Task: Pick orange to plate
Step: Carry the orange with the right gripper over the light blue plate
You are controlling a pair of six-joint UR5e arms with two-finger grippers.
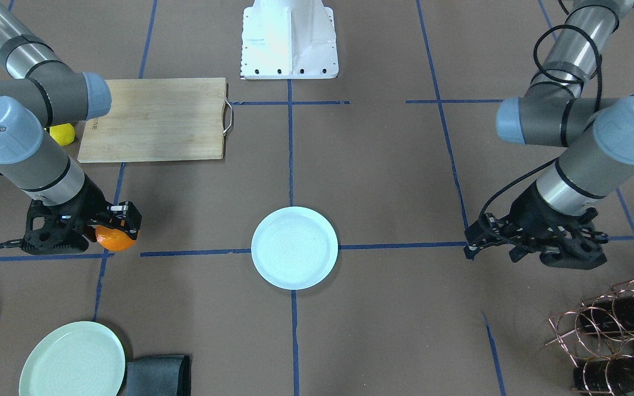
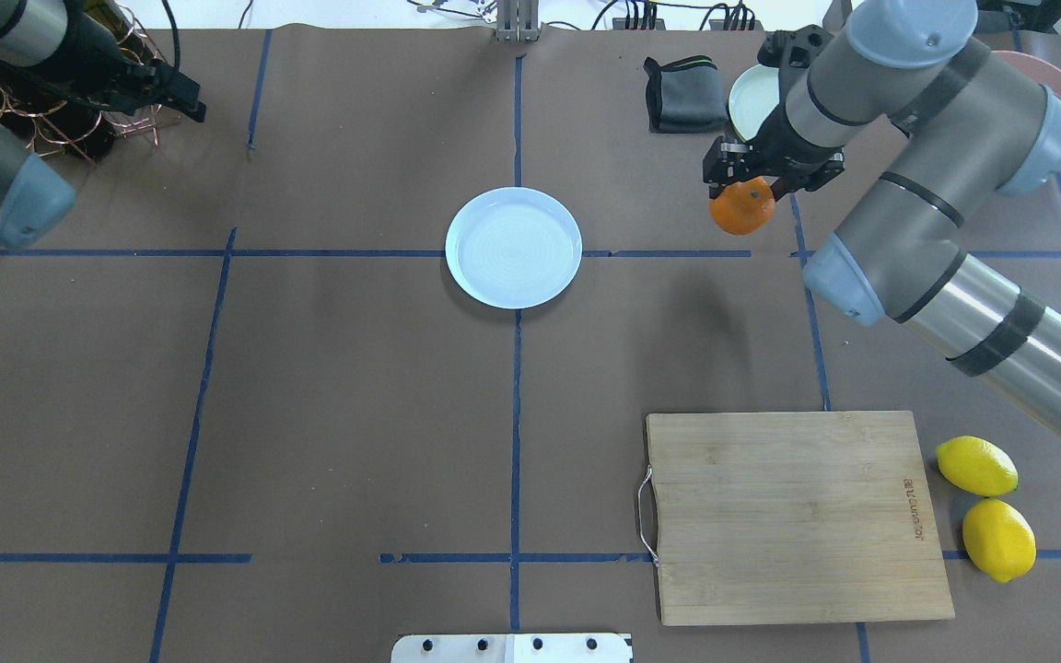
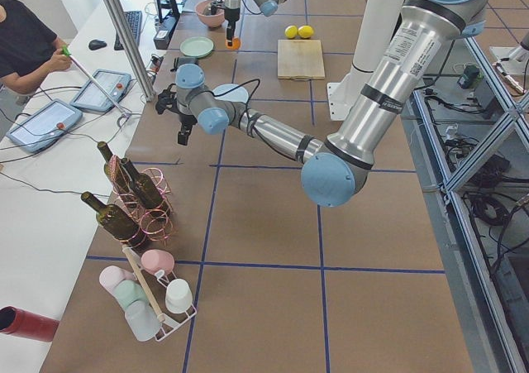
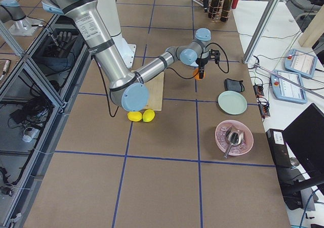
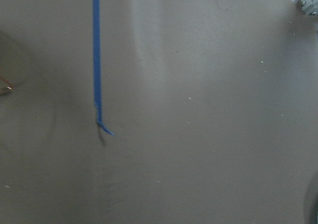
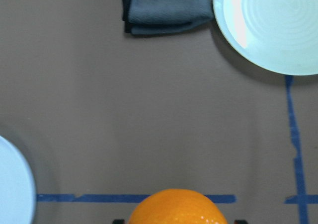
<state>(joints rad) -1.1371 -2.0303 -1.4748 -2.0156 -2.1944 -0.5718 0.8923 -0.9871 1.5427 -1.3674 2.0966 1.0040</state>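
Note:
The orange [image 2: 742, 206] hangs above the table with my right gripper [image 2: 744, 189] shut on it from above. It fills the bottom of the right wrist view as the orange [image 6: 178, 207], and the front view shows the orange [image 1: 114, 239] between the dark fingers. The bluish-white plate [image 2: 513, 247] lies empty at the table's middle, well to the left of the orange in the overhead view. Its rim also shows as the plate [image 6: 12, 184] at the wrist view's left edge. My left gripper [image 1: 474, 239] hovers open and empty far off to the side.
A wooden cutting board [image 2: 793, 516] lies on my near right with two lemons [image 2: 986, 506] beside it. Beyond the orange are a pale green plate [image 6: 278, 28] and a folded dark cloth [image 6: 166, 8]. A copper rack with bottles [image 1: 619, 330] stands by the left gripper.

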